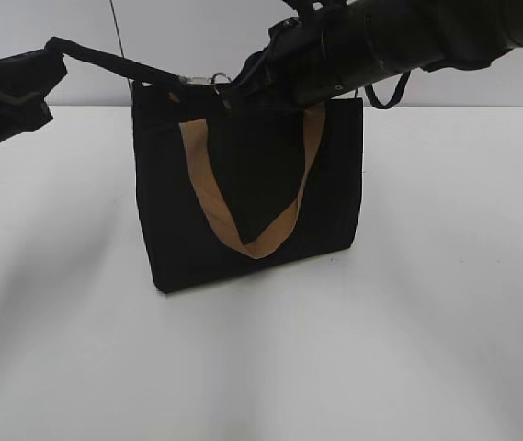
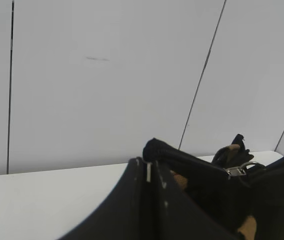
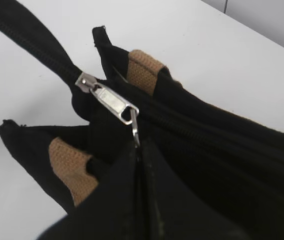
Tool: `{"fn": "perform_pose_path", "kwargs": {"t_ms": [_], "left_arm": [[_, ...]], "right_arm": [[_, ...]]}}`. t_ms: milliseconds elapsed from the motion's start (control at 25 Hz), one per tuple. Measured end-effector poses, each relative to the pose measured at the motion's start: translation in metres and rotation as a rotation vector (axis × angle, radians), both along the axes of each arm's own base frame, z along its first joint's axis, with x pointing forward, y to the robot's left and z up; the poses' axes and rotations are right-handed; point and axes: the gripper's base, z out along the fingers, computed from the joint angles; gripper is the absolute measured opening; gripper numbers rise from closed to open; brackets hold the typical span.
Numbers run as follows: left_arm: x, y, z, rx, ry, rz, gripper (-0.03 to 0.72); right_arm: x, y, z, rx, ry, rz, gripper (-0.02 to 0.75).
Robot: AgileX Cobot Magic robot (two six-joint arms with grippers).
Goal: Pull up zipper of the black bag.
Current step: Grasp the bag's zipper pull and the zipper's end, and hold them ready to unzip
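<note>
The black bag (image 1: 243,184) stands upright on the white table, with a tan handle (image 1: 261,243) hanging down its front. The zipper runs along its top and continues as a black tail strip (image 1: 114,62) stretched out to the upper left. My left gripper (image 1: 54,50) is shut on the end of that strip (image 2: 181,157), its jaws (image 2: 150,167) closed. The silvery slider (image 3: 109,100) sits near the bag's left end, also showing in the exterior view (image 1: 208,81). My right gripper (image 3: 139,147) is shut on the pull tab (image 3: 135,126) above the bag's top (image 1: 233,90).
The white table (image 1: 426,349) extends around the bag on all sides. A pale panelled wall (image 2: 107,75) stands behind. The tan strap ends (image 3: 69,162) are sewn on beside the zipper. The right arm (image 1: 408,37) spans the upper right.
</note>
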Motion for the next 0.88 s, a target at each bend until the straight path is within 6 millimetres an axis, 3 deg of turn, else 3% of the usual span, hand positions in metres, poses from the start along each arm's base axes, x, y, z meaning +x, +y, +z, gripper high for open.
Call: {"fn": "perform_pose_path", "kwargs": {"t_ms": [880], "left_arm": [[0.0020, 0.0044, -0.0007, 0.005, 0.006, 0.054, 0.000]], "right_arm": [[0.0002, -0.0022, -0.0020, -0.034, 0.001, -0.001, -0.015]]}}
